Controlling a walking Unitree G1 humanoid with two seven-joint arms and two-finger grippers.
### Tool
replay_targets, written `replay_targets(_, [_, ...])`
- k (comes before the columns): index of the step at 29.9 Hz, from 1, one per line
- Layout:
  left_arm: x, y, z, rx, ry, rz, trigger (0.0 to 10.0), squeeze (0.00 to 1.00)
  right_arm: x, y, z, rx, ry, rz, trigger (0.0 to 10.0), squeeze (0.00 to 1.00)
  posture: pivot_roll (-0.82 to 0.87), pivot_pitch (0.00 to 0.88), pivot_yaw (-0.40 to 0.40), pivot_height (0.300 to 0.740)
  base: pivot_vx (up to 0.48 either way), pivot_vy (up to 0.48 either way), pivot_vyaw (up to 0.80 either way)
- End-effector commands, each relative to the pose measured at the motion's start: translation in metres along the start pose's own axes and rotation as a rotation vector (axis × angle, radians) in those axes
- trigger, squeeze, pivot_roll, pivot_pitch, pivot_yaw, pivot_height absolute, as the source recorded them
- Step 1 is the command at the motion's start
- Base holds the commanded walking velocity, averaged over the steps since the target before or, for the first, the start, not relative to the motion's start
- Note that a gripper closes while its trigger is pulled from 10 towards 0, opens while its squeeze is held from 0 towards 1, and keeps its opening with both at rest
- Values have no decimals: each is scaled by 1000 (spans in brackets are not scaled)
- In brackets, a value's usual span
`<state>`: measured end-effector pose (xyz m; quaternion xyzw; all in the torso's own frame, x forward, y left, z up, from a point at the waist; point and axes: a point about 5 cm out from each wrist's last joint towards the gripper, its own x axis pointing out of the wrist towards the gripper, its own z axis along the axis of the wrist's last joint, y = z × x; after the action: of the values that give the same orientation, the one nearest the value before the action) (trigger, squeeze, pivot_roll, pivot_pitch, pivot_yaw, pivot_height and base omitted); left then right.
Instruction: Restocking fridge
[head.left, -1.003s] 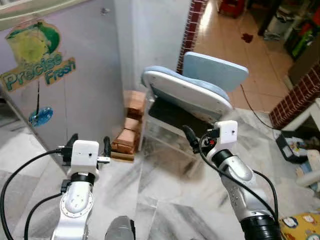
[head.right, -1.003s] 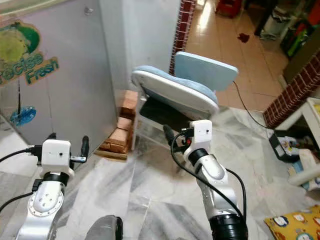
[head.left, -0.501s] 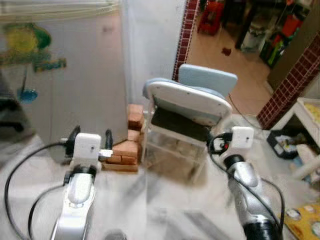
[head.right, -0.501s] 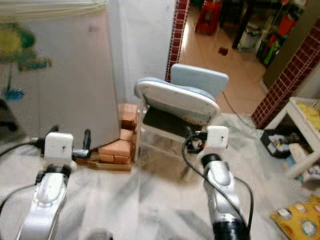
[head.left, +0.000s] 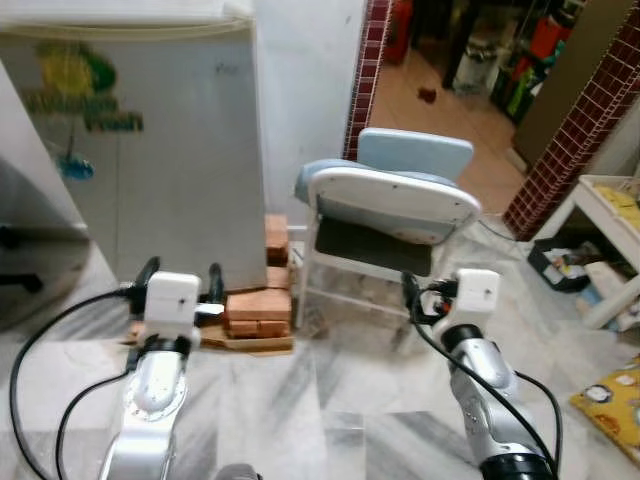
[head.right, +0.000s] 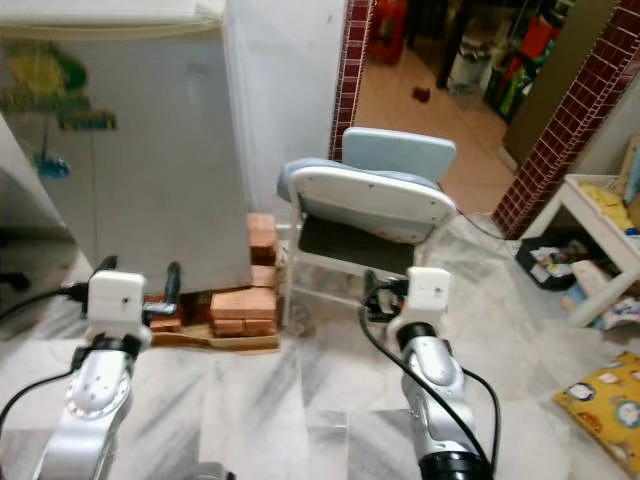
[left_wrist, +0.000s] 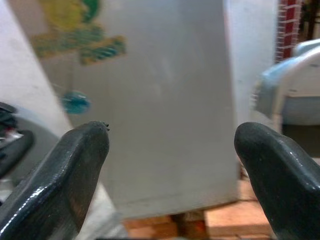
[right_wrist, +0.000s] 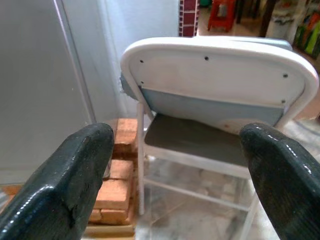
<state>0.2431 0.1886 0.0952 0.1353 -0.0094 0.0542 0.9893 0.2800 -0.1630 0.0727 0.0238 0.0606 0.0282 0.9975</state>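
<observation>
— Facing you: the grey fridge with a green-yellow sticker (head.left: 140, 170) stands far left, door closed.
— Your grippers?
— Left gripper (head.left: 180, 285) and right gripper (right_wrist: 180, 165) both spread, empty, the left before the fridge, the right before the pale-blue folding chair (head.left: 395, 205).

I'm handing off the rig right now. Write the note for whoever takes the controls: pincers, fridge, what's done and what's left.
Left pincer: open, empty, raised toward the lower front of the fridge.
Right pincer: open, empty, raised and pointing at the folding chair.
The fridge door looks shut; its green sticker faces the robot. The fridge stands on the robot's left, with stacked bricks at its base beside the chair.
Done: the robot stands facing the fridge. No groceries in either pincer.
Left: fetch the items, open the door and stock them. The chair stands close to the fridge and may crowd the approach.
</observation>
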Motion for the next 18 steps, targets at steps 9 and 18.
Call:
replay_targets(9, [-7,-6,-4,-12,8,-34,10000,0,-24,-37,-15,-70,53,-133,10000,0,99,0,-55,740,0,480,0])
replay_targets(18, [-16,-7,-11,-16,33,-48,10000,0,-32,-42,-14,-86,35,-145,10000,0,92,0,-54,740,0,480,0])
